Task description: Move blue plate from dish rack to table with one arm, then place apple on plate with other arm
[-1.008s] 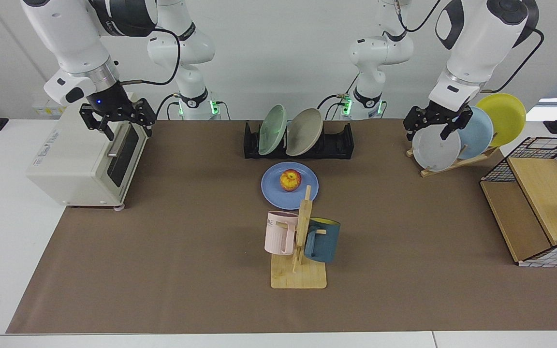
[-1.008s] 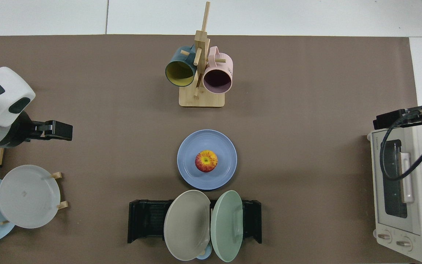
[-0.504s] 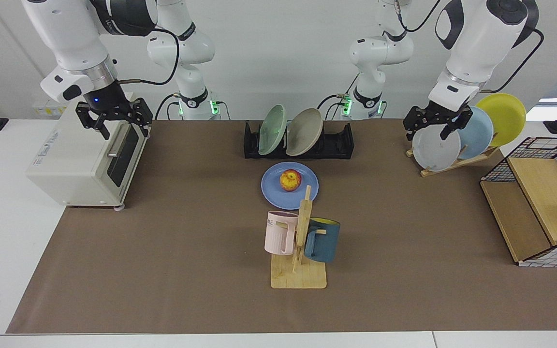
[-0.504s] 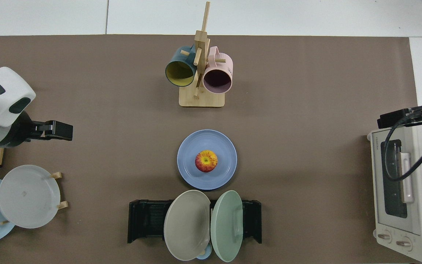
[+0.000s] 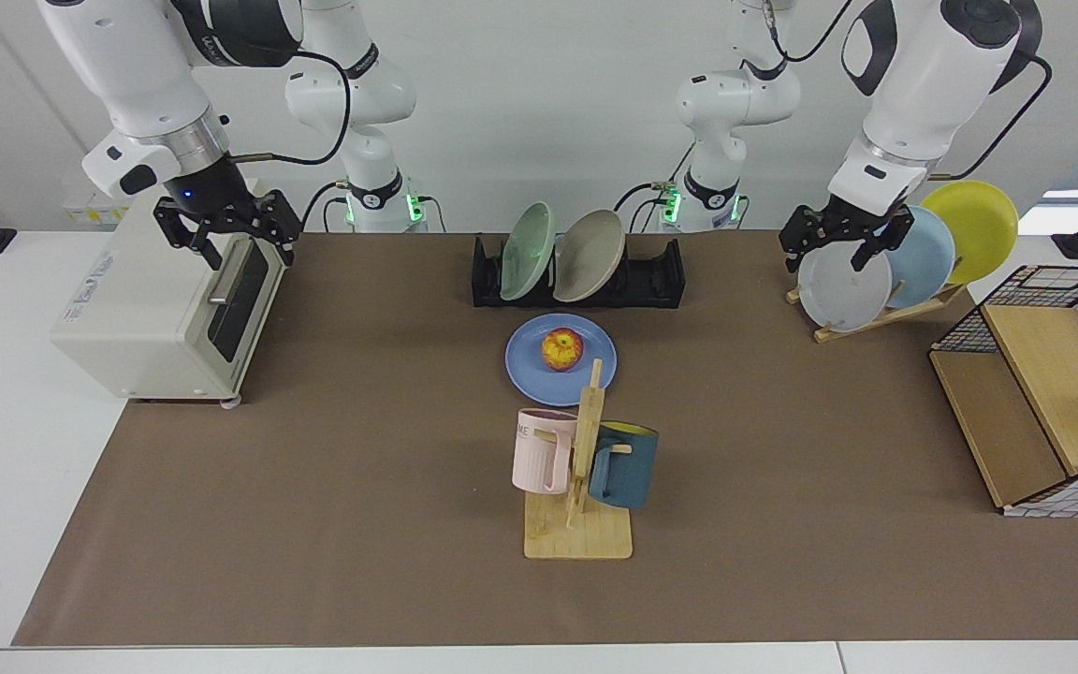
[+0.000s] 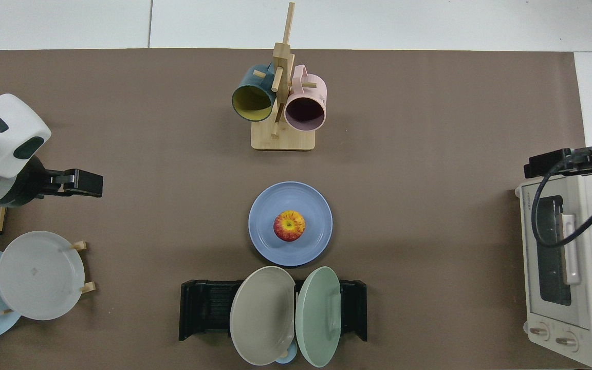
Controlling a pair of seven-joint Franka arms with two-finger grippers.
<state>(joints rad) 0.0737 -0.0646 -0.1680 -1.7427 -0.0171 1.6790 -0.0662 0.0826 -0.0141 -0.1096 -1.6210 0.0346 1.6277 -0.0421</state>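
Cream toaster (image 5: 160,300) sits under your right gripper (image 5: 225,234), fingers spread and empty. At centre, the apple (image 5: 562,348) rests on the blue plate (image 5: 528,379) before the rack (image 5: 661,276), so the job looks finished. Your left gripper (image 5: 840,245) hangs spread by the grey plate (image 5: 838,295), clear of everything.

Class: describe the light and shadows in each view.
Facing view: even light, no glare; the toaster oven, under the right gripper, shades the table beside it; the left gripper hangs before the wooden plate stand. Top view: the blue plate casts a faint rim shadow.
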